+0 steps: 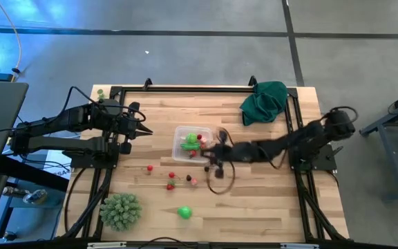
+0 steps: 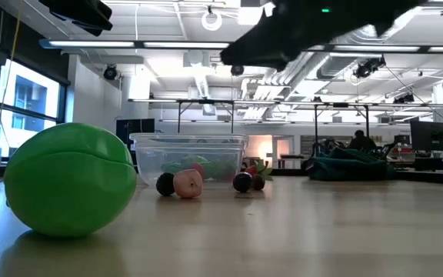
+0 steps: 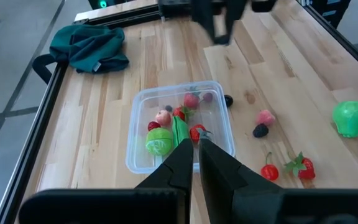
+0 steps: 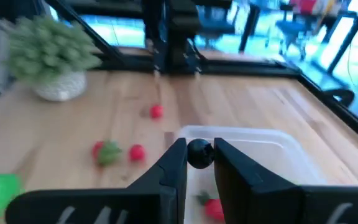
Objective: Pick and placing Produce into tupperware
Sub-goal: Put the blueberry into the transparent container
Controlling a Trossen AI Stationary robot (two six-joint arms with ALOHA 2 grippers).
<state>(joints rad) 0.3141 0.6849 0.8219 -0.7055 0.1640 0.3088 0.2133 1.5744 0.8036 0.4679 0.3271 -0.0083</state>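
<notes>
Dark produce [image 4: 198, 153] in right pincer [image 4: 199, 163] above tupperware [image 4: 272, 146].

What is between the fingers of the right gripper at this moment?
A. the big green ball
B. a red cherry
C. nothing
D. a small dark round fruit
D: in the right wrist view the right gripper is closed on a small dark round fruit, just above the clear tupperware.
</notes>
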